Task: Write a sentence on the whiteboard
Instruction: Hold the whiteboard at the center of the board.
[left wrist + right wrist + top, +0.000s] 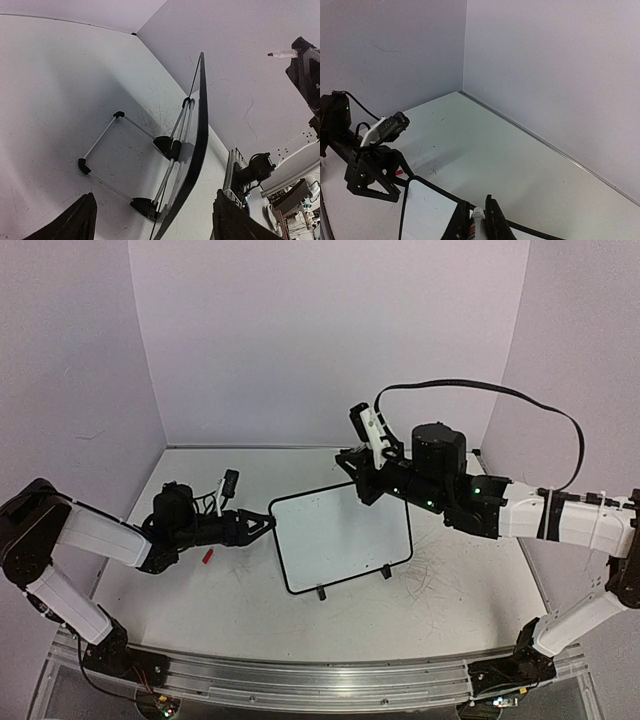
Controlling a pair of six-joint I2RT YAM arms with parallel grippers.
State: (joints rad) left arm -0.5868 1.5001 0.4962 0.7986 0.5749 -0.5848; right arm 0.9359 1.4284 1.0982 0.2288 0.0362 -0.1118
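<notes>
Left gripper (265,524), jaws spread, straddles the thin black-framed white whiteboard (340,535) (blank) — probably to steady it — while right gripper (476,222) clenches a white marker (282,53).

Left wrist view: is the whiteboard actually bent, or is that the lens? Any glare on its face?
Left wrist: the whiteboard, seen edge-on, bows, probably wide-angle distortion; top external: its sides run straight and its face is evenly lit, no glare; right wrist: only a corner shows, sharp, no hotspot.

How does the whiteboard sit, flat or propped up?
Propped up, tilted: the whiteboard leans on its wire stand on the table.
</notes>
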